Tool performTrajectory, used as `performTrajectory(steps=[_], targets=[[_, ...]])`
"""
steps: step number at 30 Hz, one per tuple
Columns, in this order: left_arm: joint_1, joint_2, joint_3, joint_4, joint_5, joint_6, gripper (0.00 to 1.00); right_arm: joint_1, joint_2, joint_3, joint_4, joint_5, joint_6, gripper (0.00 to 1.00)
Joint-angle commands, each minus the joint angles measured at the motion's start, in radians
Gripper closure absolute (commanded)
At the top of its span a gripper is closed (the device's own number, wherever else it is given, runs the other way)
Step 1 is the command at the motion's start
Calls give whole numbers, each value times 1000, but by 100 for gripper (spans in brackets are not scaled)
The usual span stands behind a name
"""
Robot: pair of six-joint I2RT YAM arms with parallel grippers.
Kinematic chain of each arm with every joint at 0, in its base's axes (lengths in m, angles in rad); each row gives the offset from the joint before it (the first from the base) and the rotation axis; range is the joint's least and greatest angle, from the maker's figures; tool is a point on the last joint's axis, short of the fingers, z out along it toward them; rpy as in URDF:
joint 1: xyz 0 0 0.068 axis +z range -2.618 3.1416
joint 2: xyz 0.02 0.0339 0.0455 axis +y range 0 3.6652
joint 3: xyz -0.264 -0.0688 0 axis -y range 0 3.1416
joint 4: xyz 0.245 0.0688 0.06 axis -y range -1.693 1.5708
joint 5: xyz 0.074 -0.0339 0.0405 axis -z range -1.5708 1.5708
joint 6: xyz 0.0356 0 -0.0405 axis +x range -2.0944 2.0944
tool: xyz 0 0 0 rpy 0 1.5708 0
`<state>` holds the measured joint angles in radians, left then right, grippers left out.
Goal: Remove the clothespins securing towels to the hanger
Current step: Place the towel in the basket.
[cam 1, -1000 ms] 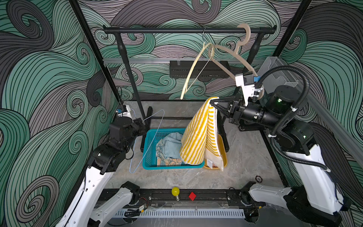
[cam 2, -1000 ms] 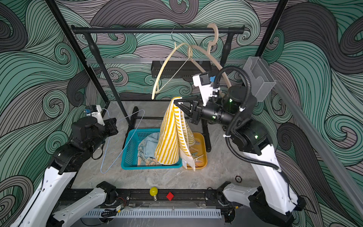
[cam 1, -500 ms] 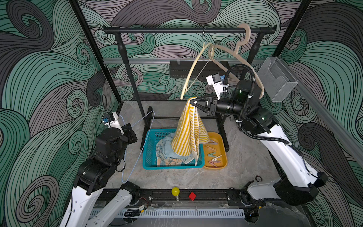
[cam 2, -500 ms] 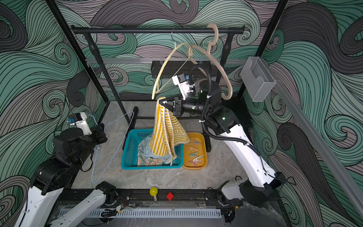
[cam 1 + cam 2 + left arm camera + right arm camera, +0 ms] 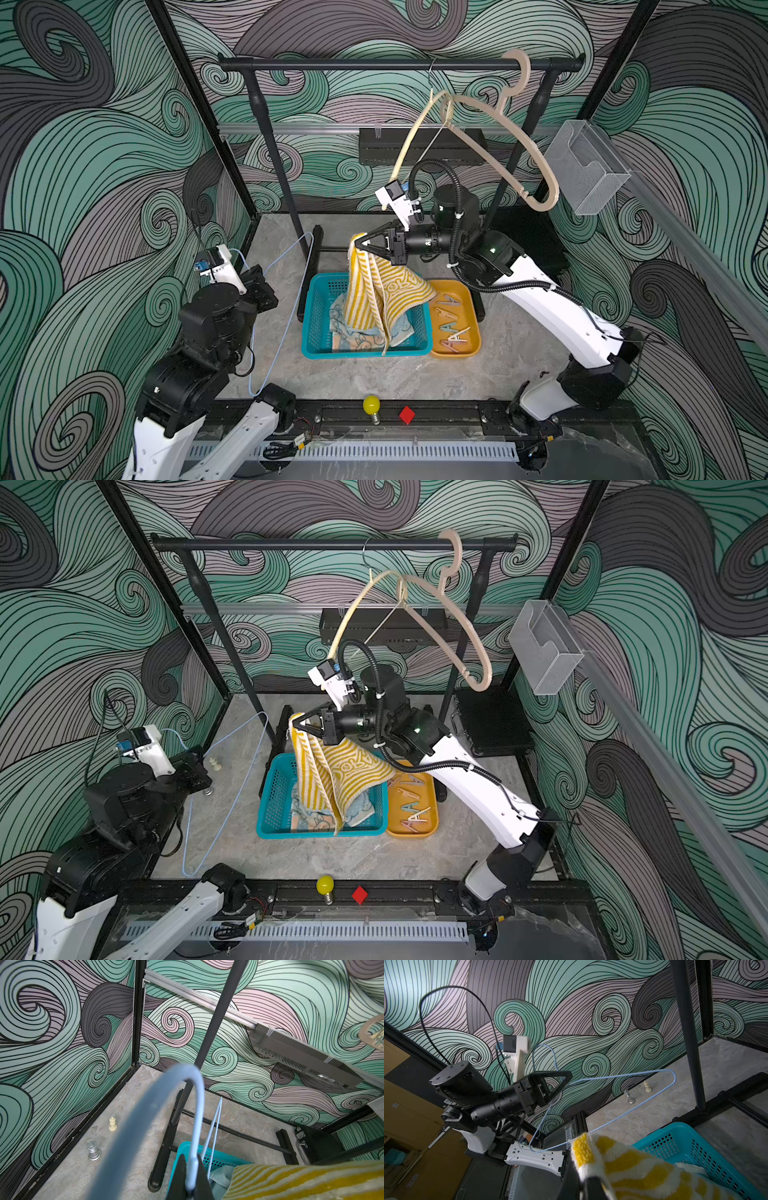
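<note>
- Left pincer: clamped shut on the blue wire hanger near its hook, holding it up off the floor on your left. The wire looks bare, with nothing clipped to it.
- Teal basket, middle: the bunny towel and light-blue towel lie crumpled inside. Count those two as done.
- Yellow striped towel: off every hanger and dangling by its top corner over the basket. Its lower end is down inside, on or just above the other two; you can't tell if it touches.
- Right pincer: closed on that top corner of the striped towel, with nothing else in it.
- Orange tray: sits right up against the basket's right side. The clothespins lie loose in it. There are several, but the exact count is unclear from here.
- Two beige hangers on the black rail, up and to the right: both bare, no cloth, nothing pinned.
- Progress, as a judgement: the unpinning looks finished, since you see no clothespins on any hanger or towel.
- What is probably left for you: let the striped towel drop into the basket and find a place for the blue hanger.
</note>
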<state>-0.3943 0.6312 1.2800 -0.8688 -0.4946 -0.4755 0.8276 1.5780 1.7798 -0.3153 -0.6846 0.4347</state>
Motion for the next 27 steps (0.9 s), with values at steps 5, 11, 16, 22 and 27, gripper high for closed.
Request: performTrajectory(steps=[5, 11, 16, 22, 27], targets=[[-1, -31, 27, -29, -50, 15, 100, 38, 95, 57, 133, -35, 62, 100], [-2, -33, 21, -27, -56, 12, 100, 70, 203, 212, 117, -30, 61, 100], [-2, -38, 12, -24, -58, 8, 100, 80, 272, 277, 97, -35, 74, 100], [-1, -44, 10, -23, -73, 14, 100, 81, 275, 201, 156, -29, 108, 100], [-1, -17, 16, -37, -58, 30, 100, 59, 194, 13, 128, 41, 55, 100]])
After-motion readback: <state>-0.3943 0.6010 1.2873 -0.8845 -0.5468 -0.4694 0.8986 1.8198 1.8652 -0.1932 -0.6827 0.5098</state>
